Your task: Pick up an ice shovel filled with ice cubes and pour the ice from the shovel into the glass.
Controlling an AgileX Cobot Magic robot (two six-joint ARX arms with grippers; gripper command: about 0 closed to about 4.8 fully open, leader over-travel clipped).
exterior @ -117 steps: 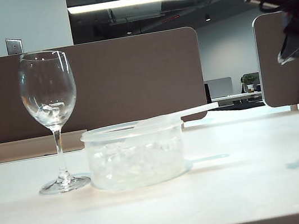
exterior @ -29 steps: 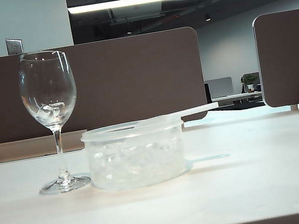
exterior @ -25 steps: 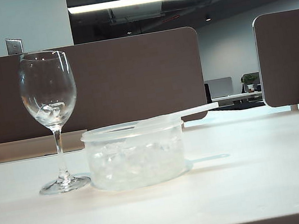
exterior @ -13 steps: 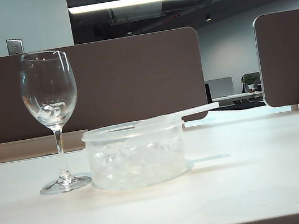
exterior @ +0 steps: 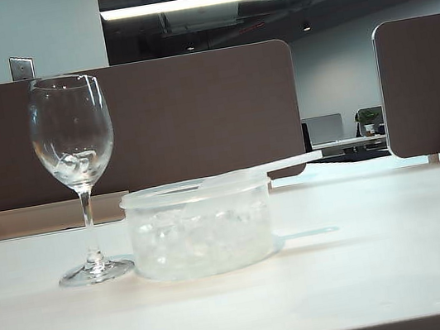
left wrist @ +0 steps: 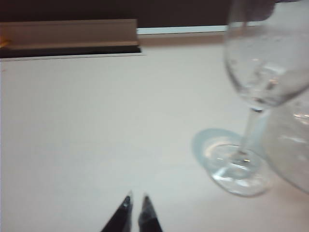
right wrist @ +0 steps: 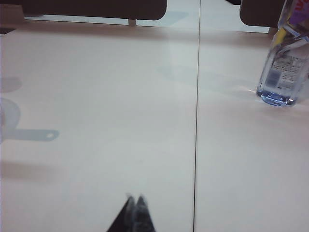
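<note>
The glass (exterior: 75, 154) is standing left of the tub (exterior: 201, 228), the ice shovel (exterior: 258, 169) lying across it. Left gripper (left wrist: 134, 201) and right gripper (right wrist: 134, 199), pressed together, are hovering empty over the table (exterior: 371, 275).

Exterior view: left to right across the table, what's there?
Glass with a few ice cubes in its bowl → round plastic tub of ice → ice shovel's handle sticking out past the tub's right rim.

The dark right arm, which had hung at the exterior view's upper right corner, left that view; the glass (exterior: 74, 146) and tub (exterior: 200, 227) stayed where they were.
</note>
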